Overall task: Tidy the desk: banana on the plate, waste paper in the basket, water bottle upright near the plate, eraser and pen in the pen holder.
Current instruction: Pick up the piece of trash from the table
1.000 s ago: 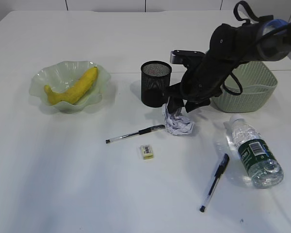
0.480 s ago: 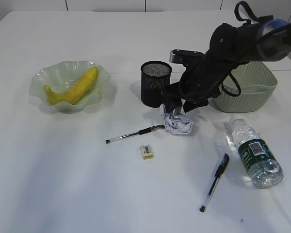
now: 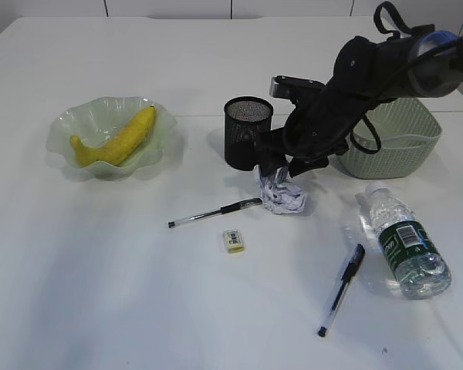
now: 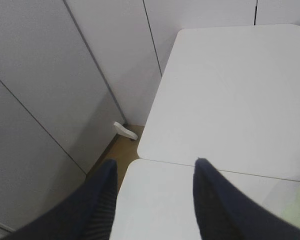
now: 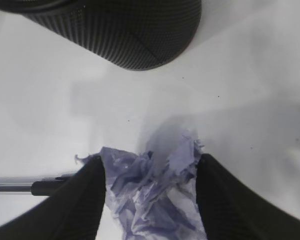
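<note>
The crumpled waste paper [image 3: 287,197] lies on the table in front of the black mesh pen holder [image 3: 248,132]. My right gripper [image 3: 278,171] is down over it. In the right wrist view both fingers [image 5: 150,172] press against the sides of the paper [image 5: 155,200], with the holder [image 5: 120,30] just beyond. The banana [image 3: 119,139] lies on the green plate [image 3: 62,127]. The water bottle [image 3: 407,247] lies on its side at the right. One pen [image 3: 216,212] and the eraser [image 3: 233,240] lie mid-table, and a second pen [image 3: 341,289] lies near the bottle. My left gripper [image 4: 155,167] is open, empty and out of the exterior view.
The green basket [image 3: 401,142] stands at the right behind my right arm. The first pen's cap end [image 5: 20,187] shows just left of the right fingers. The left wrist view shows only a table corner, wall panels, floor and the edge of the green plate.
My right gripper has shifted slightly left toward the pen holder, and the paper has moved a little with it. Everything else has stayed put.
</note>
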